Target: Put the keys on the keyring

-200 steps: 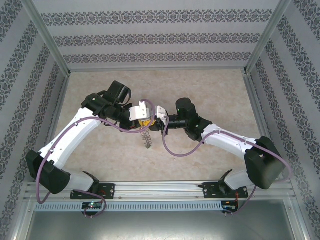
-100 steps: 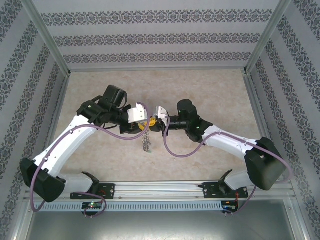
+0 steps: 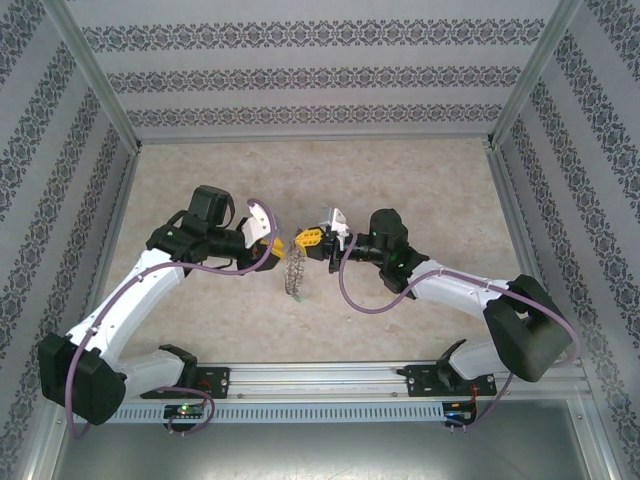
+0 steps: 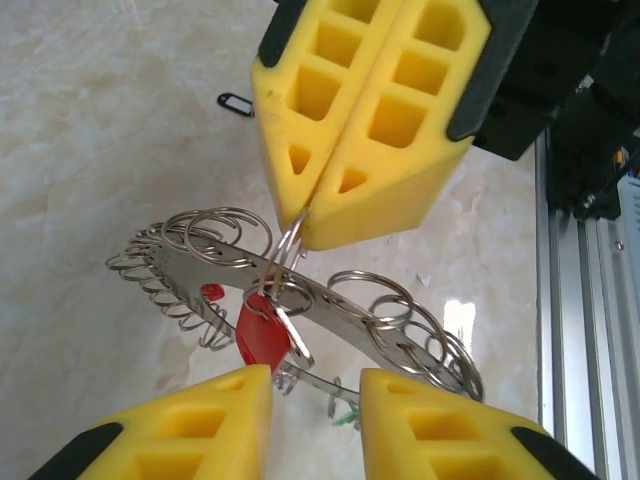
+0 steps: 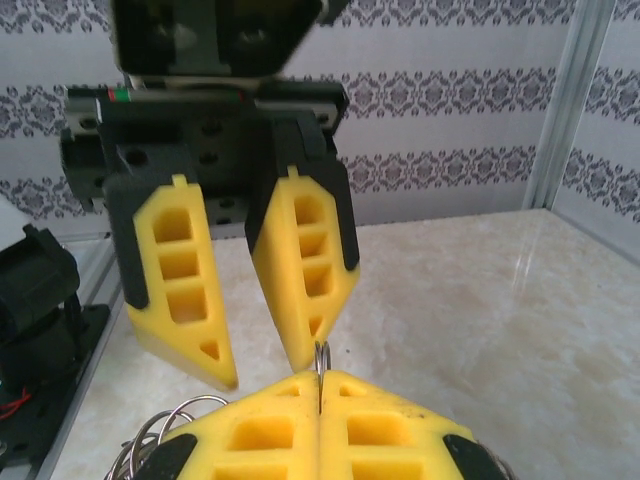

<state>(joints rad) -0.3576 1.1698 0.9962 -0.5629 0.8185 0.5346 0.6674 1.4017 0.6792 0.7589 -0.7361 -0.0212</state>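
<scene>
The right gripper [image 3: 310,238] pinches a wire loop [image 4: 290,238] of the keyring [image 3: 294,274], which hangs over the middle of the table [image 3: 420,180], long axis toward the near edge. A red key [image 4: 262,338] dangles on it; the left gripper [image 3: 272,249] stands narrowly parted, empty.

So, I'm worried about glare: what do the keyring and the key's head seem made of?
The keyring looks like polished metal: grey, with bright glints on its flat band and wire loops. The key's head looks like glossy red plastic, smooth and evenly coloured, though painted metal isn't excluded.
</scene>
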